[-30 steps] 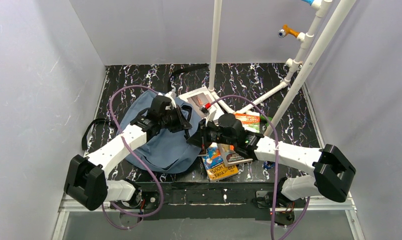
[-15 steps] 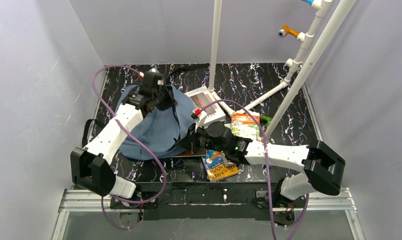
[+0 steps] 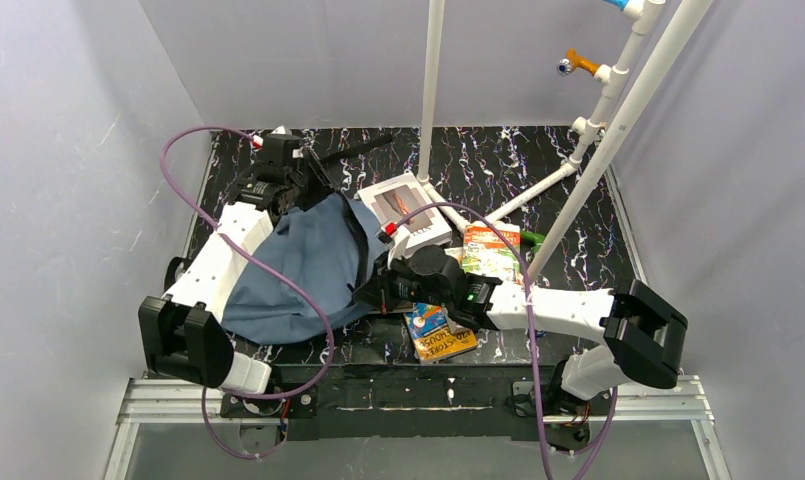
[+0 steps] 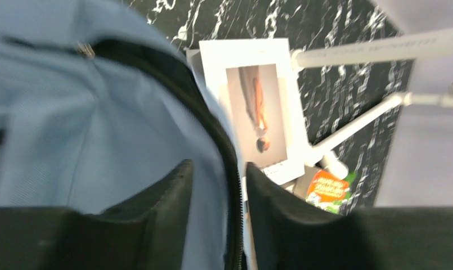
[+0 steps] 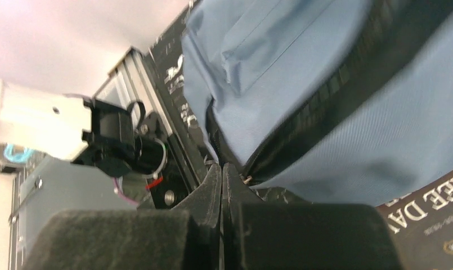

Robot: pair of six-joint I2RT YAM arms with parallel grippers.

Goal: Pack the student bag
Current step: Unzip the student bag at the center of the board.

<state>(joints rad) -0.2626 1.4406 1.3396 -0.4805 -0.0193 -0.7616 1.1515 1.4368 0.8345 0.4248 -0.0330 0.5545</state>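
Nearest the arm bases lay a glossy yellow-and-blue book (image 3: pixel 440 338), its cover lettering seeming to read "HOUSE". Just beyond it, the right gripper (image 5: pixel 221 169) had its black fingers pressed together at the black zipper trim of the student bag (image 3: pixel 298 265); whether fabric was caught between them could not be told. The soft slate-blue bag slumped on the left half of the black, white-veined table (image 3: pixel 538 160), overlapping a dark book (image 5: pixel 432 211) printed "REE DA" in pale capitals. Farther off sat a flat white book (image 4: pixel 258 107) bearing a tall photo, and an orange-and-green book (image 3: pixel 493 250) whose writing was unreadable. At the bag's far edge the left gripper (image 4: pixel 218 169) hung with fingers apart, zipper trim showing through the gap.
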